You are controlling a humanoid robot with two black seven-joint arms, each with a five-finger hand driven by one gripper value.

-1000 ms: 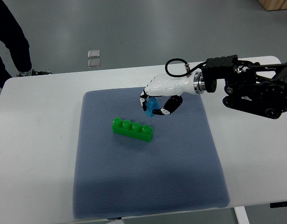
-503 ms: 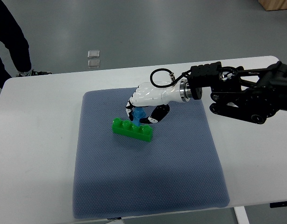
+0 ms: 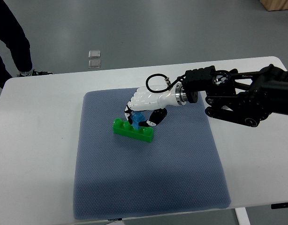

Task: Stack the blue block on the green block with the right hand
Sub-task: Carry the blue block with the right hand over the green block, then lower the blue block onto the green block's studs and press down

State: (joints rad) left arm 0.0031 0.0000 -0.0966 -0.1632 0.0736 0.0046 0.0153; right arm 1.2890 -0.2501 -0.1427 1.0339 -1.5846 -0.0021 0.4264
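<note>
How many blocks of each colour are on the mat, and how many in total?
Green block: 1
Blue block: 1, held in the right hand over the green one
Total: 2 blocks

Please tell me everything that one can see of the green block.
The green block is a long, bright green brick that looks like glossy plastic, with a row of round studs on top. It lies flat on the blue-grey mat, turned slightly askew. The right hand holds the blue block at its studs, near the middle; whether they touch I cannot tell.
</note>
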